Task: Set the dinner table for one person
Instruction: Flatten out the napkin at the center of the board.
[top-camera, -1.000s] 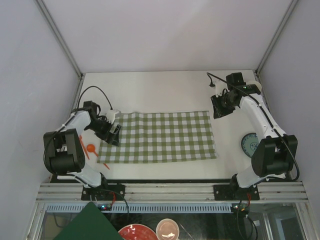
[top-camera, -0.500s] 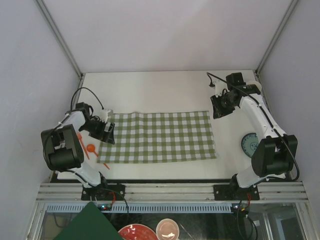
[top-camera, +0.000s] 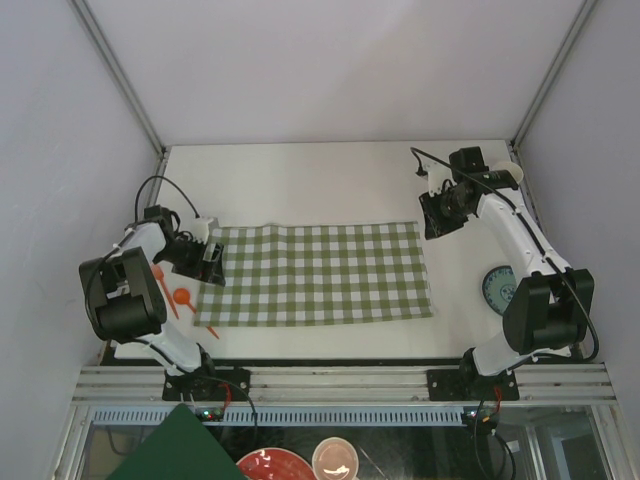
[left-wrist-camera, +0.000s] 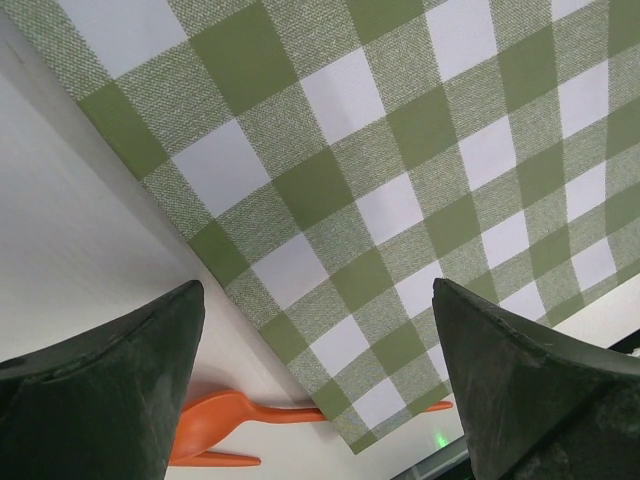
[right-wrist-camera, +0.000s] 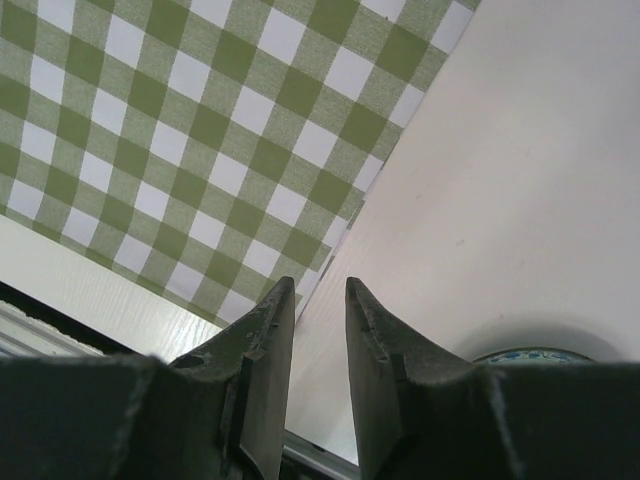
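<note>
Left gripper (top-camera: 210, 261): jaws spread wide, nothing held; it hung over the cloth's 9 o'clock edge.
Orange spoon (top-camera: 181, 295): lay on the tabletop with its handle running under the cloth's 8 o'clock corner, at 7 o'clock from the left gripper.
Checked cloth (top-camera: 320, 272): 1 green-and-white piece, spread flat across the near middle.
Dinner table (top-camera: 320, 180): off-white top, under both arms, bare toward 12 o'clock.
Right gripper (top-camera: 432, 214): jaws all but closed, nothing between them; it hung just off the cloth's 1 o'clock corner.
Plate (top-camera: 495, 290): at 3 o'clock from the cloth, partly hidden by the right arm.
</note>
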